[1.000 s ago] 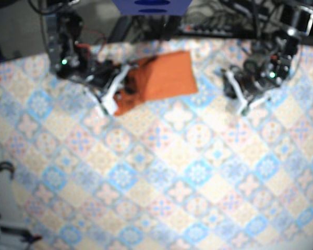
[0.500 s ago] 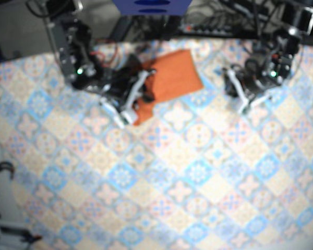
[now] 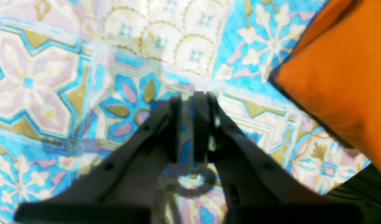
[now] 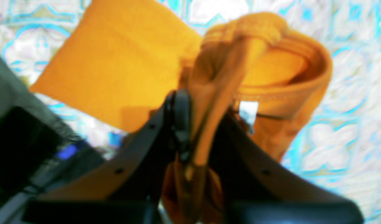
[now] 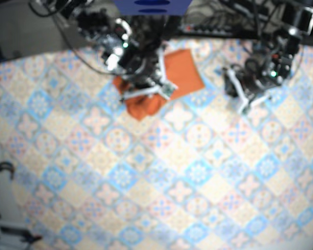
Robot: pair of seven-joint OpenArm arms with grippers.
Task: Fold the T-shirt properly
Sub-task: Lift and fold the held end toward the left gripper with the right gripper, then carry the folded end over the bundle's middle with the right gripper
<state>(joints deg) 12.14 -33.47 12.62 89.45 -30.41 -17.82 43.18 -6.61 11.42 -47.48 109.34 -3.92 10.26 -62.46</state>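
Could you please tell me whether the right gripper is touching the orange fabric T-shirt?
Touching. In the right wrist view, a bunched fold of the orange fabric T-shirt is pinched between the right gripper's dark fingers.

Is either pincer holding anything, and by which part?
The right pincer grips the shirt by a bunched fold near the neck label; the left pincer holds nothing.

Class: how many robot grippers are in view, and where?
2. The right gripper clamps the orange T-shirt by a bunched fold; the left gripper hangs over bare tablecloth beside it, holding nothing.
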